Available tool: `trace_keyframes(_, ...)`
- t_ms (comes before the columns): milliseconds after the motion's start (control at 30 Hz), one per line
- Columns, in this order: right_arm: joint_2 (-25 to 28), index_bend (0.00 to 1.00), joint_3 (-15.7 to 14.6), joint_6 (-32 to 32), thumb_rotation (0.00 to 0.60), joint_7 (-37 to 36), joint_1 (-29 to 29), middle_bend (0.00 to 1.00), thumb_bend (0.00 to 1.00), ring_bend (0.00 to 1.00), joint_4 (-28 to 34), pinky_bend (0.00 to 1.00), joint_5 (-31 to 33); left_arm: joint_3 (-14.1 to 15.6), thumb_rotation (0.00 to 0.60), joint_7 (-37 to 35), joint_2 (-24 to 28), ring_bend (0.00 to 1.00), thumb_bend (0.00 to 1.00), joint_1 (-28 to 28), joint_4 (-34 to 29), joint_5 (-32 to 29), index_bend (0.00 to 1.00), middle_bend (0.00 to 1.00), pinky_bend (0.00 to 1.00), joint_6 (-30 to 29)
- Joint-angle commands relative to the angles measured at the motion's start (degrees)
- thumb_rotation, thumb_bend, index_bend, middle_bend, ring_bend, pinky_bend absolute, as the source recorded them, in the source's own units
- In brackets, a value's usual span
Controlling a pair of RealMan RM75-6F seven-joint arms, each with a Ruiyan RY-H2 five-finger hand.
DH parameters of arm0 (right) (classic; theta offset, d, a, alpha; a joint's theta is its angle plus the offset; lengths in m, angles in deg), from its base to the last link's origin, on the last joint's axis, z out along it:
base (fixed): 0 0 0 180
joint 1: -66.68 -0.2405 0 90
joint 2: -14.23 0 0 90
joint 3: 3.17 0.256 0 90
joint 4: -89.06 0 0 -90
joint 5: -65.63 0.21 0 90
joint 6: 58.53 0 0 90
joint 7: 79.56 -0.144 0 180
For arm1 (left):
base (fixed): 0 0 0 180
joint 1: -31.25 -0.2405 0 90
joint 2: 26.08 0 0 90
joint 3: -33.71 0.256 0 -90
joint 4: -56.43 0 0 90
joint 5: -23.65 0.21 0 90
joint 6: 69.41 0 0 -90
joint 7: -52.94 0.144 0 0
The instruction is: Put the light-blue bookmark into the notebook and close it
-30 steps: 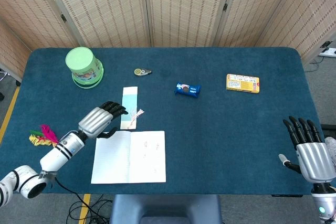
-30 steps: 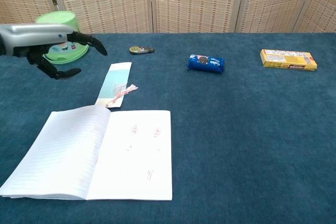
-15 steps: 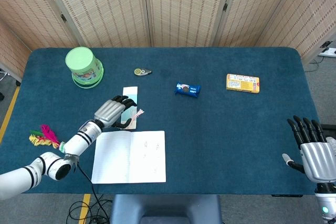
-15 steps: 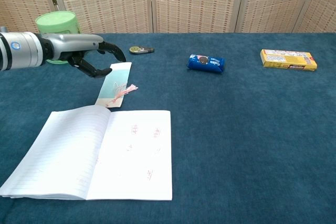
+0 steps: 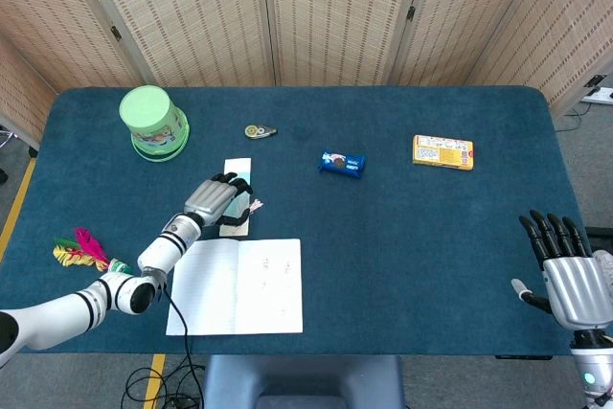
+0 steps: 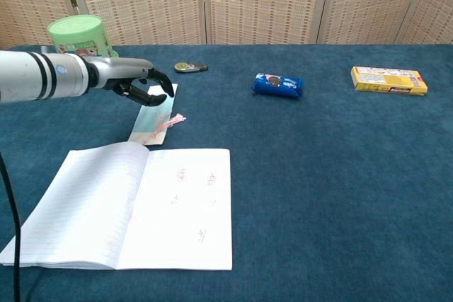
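Hovering left hand [image 6: 134, 84] over bookmark [image 6: 151, 123] (notebook [image 6: 134, 206] open), green tub [image 6: 75, 34] behind

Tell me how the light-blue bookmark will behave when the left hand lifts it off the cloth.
The bookmark is a thin flat strip lying flush on the table, so it probably weighs almost nothing and may bend. With no raised edge, the left hand above it may have to slide it first. Its pink tassel would likely dangle.

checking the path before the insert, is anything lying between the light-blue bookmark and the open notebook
Nothing visible does. The light-blue bookmark lies just beyond the open notebook, with only bare table between. The left hand is already over the bookmark's middle.
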Motion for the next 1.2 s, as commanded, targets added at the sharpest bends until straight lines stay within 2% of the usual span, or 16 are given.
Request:
trace_keyframes(33, -0.1, 0.04, 0.0, 0.2, 0.600, 0.0, 0.0, 0.06, 0.14, 0.00, -0.1, 0.00, 0.3, 0.9, 0.269, 1.7, -1.7, 0.07, 0.52, 1.4, 1.3, -2.1, 0.25, 0.18, 0.13, 0.6)
trace_keyframes(233, -0.2, 0.04, 0.0, 0.3, 0.600, 0.0, -0.1, 0.06, 0.14, 0.00, -0.2, 0.00, 0.6, 1.8, 0.248, 3.5, -4.2, 0.07, 0.52, 2.6, 2.4, -4.6, 0.24, 0.18, 0.13, 0.0)
trace_keyframes(500, -0.3, 0.04, 0.0, 0.4, 0.600, -0.5, 0.0, 0.06, 0.14, 0.00, -0.6, 0.00, 1.1, 2.7, 0.247, 5.0, -5.8, 0.07, 0.52, 3.9, 3.3, -6.4, 0.24, 0.18, 0.13, -0.1)
trace_keyframes(633, -0.3, 0.04, 0.0, 0.3, 0.600, -0.8, 0.2, 0.06, 0.14, 0.00, -0.8, 0.00, 1.2, 3.2, 0.249, 6.3, -6.2, 0.07, 0.52, 4.5, 4.3, -9.2, 0.24, 0.18, 0.13, 0.1)
trace_keyframes(900, -0.3, 0.04, -0.1, -0.2, 0.600, -1.2, 0.4, 0.06, 0.14, 0.00, -1.1, 0.00, 1.1, 4.9, 0.251, 9.6, -6.2, 0.07, 0.52, 5.5, 5.6, -16.3, 0.24, 0.18, 0.13, -0.7)
trace_keyframes(1200, -0.4, 0.04, -0.2, -0.7, 0.600, -1.4, 0.5, 0.06, 0.14, 0.00, -1.1, 0.00, 0.3, 6.7, 0.249, 12.1, -4.3, 0.07, 0.52, 4.6, 4.6, -21.0, 0.24, 0.18, 0.13, -3.1)
